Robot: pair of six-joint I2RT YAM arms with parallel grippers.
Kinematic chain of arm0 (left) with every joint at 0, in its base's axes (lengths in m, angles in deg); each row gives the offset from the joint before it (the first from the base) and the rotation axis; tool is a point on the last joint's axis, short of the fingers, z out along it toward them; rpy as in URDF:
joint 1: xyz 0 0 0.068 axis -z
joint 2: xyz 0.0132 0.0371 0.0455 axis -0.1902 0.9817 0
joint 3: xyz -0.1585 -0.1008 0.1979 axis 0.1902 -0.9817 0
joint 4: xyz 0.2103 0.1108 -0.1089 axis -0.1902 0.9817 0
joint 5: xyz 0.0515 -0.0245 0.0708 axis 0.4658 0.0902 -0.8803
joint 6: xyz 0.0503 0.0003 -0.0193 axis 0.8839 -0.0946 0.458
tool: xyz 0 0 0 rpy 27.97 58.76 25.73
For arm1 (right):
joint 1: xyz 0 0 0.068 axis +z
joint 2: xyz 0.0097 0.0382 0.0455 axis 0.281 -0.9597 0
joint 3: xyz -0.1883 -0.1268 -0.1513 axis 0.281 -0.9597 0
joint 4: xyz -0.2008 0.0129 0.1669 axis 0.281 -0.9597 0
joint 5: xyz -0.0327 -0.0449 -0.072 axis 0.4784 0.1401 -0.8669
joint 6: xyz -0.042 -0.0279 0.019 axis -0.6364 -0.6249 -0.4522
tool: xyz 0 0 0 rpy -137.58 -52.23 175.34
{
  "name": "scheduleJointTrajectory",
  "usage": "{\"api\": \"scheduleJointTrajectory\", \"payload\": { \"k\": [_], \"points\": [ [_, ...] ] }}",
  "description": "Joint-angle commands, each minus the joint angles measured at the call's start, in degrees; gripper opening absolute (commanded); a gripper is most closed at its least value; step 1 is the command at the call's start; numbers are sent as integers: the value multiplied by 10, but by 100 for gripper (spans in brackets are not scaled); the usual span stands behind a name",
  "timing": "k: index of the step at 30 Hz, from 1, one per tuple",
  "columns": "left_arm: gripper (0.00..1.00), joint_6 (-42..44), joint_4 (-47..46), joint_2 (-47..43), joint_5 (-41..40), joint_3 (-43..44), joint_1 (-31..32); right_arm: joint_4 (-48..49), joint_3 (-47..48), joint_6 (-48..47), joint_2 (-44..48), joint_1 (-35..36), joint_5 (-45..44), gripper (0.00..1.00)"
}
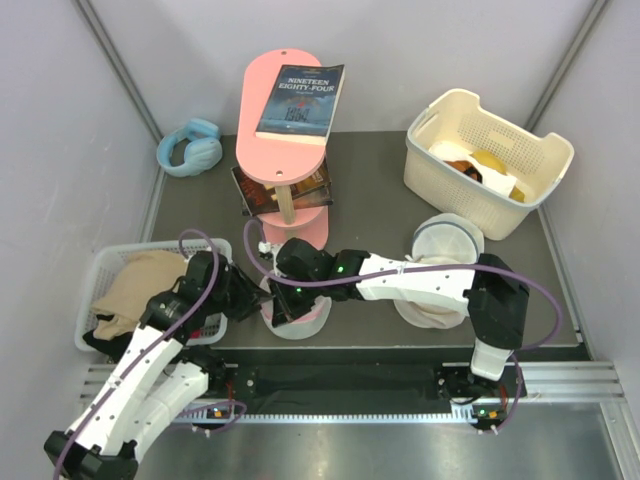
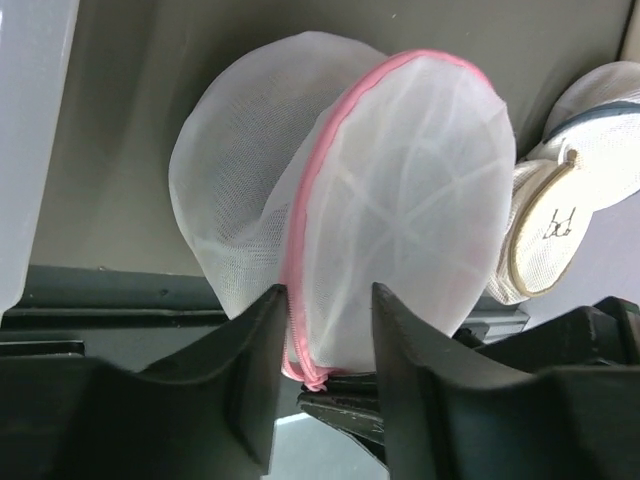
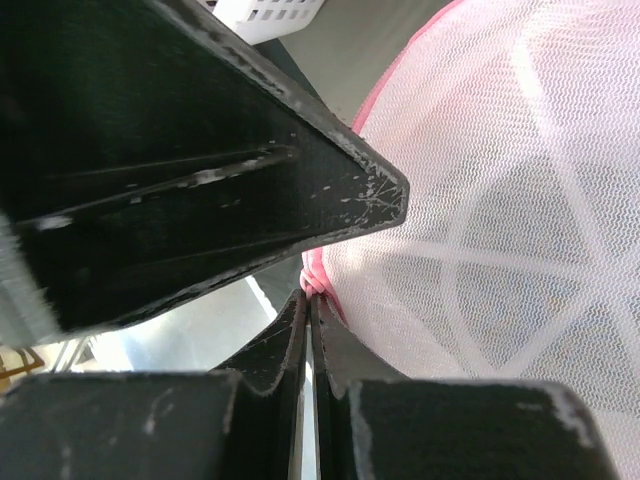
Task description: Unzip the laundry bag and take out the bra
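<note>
The laundry bag [image 1: 300,322], white mesh with pink trim, is held up near the table's front edge between both grippers. It also shows in the left wrist view [image 2: 400,200] and the right wrist view [image 3: 500,250]. My left gripper [image 1: 255,300] [image 2: 327,295] is closing on the bag's rim, with mesh and pink band between its fingers. My right gripper [image 1: 285,305] [image 3: 312,295] is shut on the pink zipper tab [image 3: 318,275] at the bag's lower edge, also seen in the left wrist view [image 2: 310,378]. The bra is hidden; nothing beige shows through the mesh.
A second white mesh bag with a beige rim [image 1: 440,250] [image 2: 545,235] lies to the right. A white basket [image 1: 490,160] stands back right. A pink stand with a book [image 1: 290,130] and blue headphones [image 1: 190,148] are behind. A grey basket [image 1: 100,270] at left holds beige fabric [image 1: 145,285].
</note>
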Motion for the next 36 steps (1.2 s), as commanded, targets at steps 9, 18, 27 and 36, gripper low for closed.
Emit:
{"api": "scheduleJointTrajectory", "payload": {
  "k": [9,18,27,36],
  "points": [
    [0,10,-10,16,7,-7,-2,15,7,-1,15,6,1,0],
    [0,14,-8,15,-27,-3,-3,11,-49,14,56,4,-21,0],
    [0,36,-13,46,-41,15,-3,8,-119,24,115,-19,-49,0],
    [0,62,-19,83,-52,43,-4,-5,-124,14,141,-45,-53,0]
  ]
}}
